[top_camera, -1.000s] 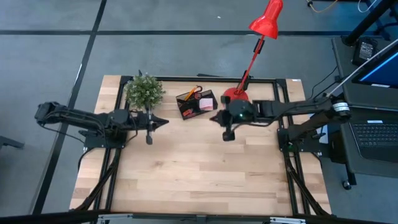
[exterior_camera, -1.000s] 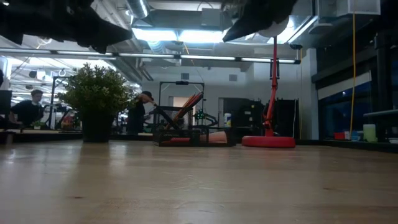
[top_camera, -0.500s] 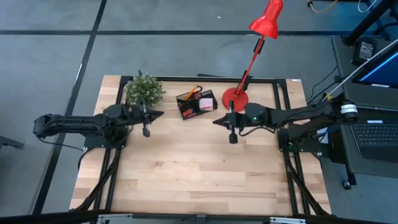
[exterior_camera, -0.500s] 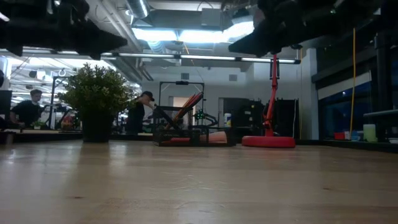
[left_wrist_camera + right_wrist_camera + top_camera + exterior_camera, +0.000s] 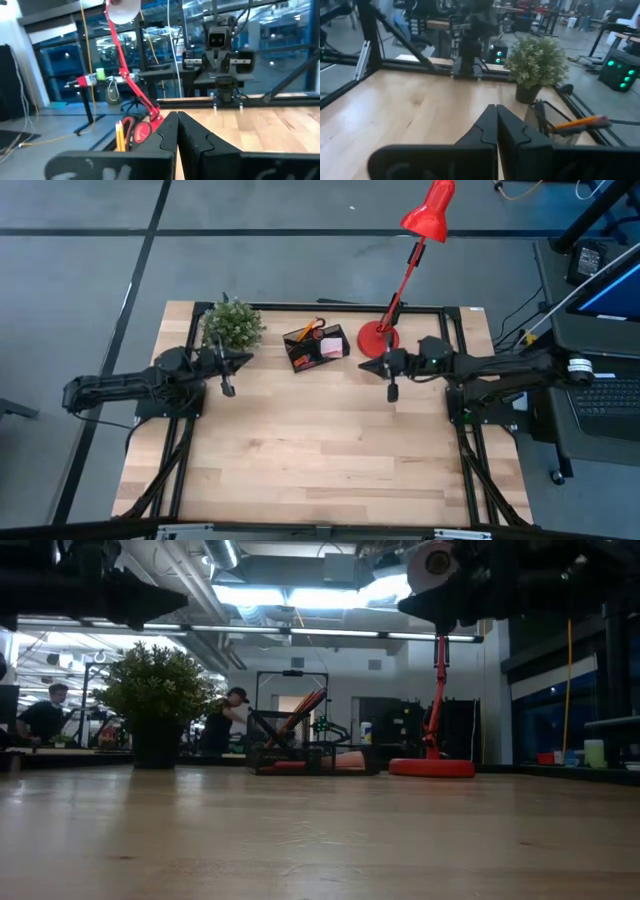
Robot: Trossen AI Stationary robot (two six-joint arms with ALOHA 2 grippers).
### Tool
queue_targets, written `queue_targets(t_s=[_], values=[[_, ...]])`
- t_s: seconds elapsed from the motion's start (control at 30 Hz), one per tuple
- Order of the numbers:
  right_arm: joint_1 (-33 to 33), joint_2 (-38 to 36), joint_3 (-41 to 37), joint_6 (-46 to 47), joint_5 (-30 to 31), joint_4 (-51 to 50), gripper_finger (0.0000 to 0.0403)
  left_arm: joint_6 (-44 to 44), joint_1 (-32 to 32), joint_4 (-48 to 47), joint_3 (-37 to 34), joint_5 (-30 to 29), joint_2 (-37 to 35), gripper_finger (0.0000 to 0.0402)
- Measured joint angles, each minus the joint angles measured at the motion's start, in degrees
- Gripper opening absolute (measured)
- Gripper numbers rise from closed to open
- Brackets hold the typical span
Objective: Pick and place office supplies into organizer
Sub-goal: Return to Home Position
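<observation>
Left claw (image 5: 246,360) and right claw (image 5: 362,366) both closed, tips toward each other, arms roughly level.

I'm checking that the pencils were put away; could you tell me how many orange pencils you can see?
2. Both pencils stand side by side in the organizer, which sits between the plant and the lamp base. More may be hidden inside.

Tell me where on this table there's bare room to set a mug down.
The whole wood stretch of the table from the left gripper and right gripper to the front edge is bare. Crowded along the back edge: plant, organizer, lamp base in a row.
</observation>
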Motion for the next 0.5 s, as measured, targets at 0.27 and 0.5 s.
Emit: queue_targets(t_s=[0.27,0.5], values=[[-3.9,-4.7,-5.4,0.2,-0.3,3.0,0.0001,-0.8,0.0,0.0,-5.3,-3.2,-7.1,0.0002],[-7.3,-11.9,-11.1,3.1,-4.8,3.0,0.0001,-1.9,0.0,-6.5,-5.3,-3.2,-9.1,0.0002]])
